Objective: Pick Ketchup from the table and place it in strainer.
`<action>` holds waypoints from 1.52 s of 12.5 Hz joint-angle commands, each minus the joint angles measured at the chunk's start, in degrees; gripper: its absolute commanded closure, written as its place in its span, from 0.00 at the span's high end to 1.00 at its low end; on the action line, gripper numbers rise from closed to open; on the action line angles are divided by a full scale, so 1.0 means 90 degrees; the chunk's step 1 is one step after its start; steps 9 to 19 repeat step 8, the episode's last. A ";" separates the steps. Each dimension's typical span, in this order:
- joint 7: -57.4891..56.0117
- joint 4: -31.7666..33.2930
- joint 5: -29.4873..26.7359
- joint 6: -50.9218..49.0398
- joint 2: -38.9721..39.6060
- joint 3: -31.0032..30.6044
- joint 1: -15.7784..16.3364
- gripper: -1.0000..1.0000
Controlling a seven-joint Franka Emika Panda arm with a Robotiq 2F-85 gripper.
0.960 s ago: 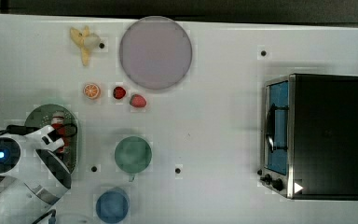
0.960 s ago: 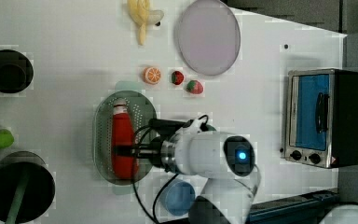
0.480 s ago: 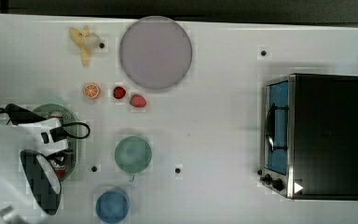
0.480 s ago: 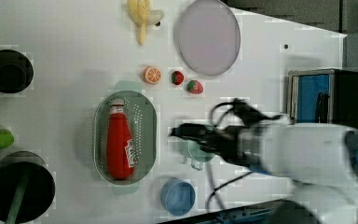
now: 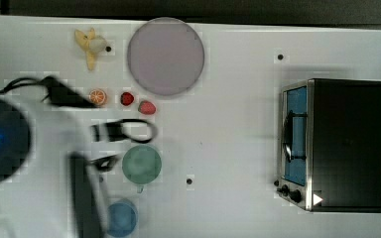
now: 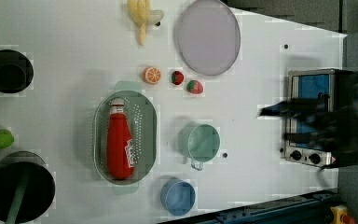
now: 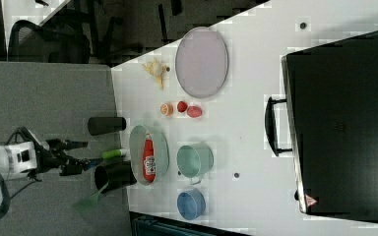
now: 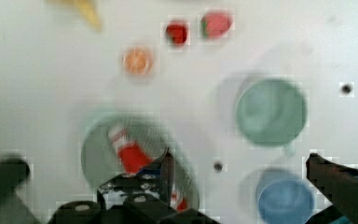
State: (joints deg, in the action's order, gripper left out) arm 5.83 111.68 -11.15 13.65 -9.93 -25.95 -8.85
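**Q:** Nearest the wrist camera, what state is the gripper (image 8: 237,168) in?

**A:** Its fingers are spread wide with nothing between them. Just beyond lies the Ketchup (image 6: 120,142), flat inside the strainer (image 6: 147,116), clear of the rim.

**Q:** What does the step in hand call for?

**A:** Judged from this layout, placement is done and only retreat remains. The arm should lift away without brushing the green mug (image 6: 203,142) or blue cup (image 6: 178,197).

**Q:** How is the bottle oriented?

**A:** Its long axis runs along the strainer's length. In the left view the pale cap points toward the top, the base toward the bottom. Farther off sit the orange slice (image 6: 152,74) and strawberry (image 6: 194,87).
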 commanded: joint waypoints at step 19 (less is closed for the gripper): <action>-0.0717 -0.0428 0.1101 -0.0489 -0.0001 0.1631 -0.0464 1.00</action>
